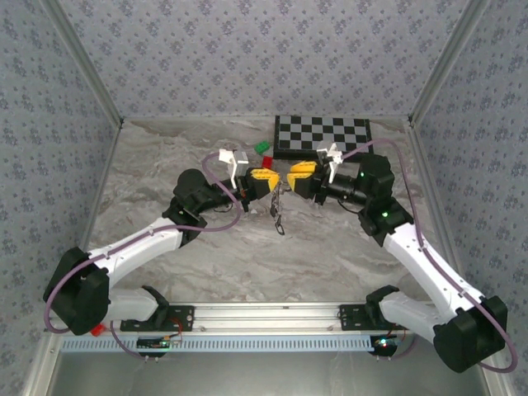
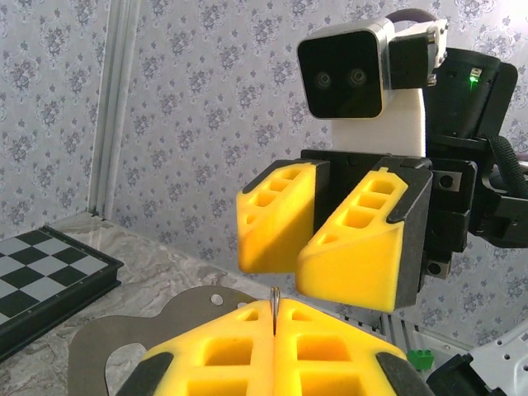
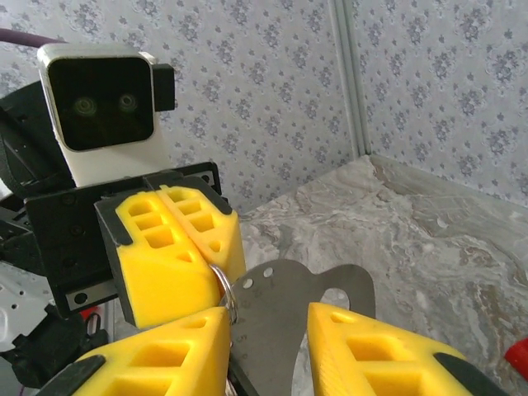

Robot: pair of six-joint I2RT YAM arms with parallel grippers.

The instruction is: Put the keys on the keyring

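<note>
Silvery thin wire keyring (image 3: 224, 290) sits clamped in my left hand (image 2: 273, 310), held above the worktop (image 1: 165, 247), presumably so my right hand (image 3: 268, 320), jaws apart, can reach it.

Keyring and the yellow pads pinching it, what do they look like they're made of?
Keyring: thin silvery wire with a bright glint along its curve, so most likely polished metal. Yellow pads: even, matte yellow with square hollow cells in the sides, which suggests moulded or printed plastic, perhaps rubbery; the look alone does not settle how hard they are.
</note>
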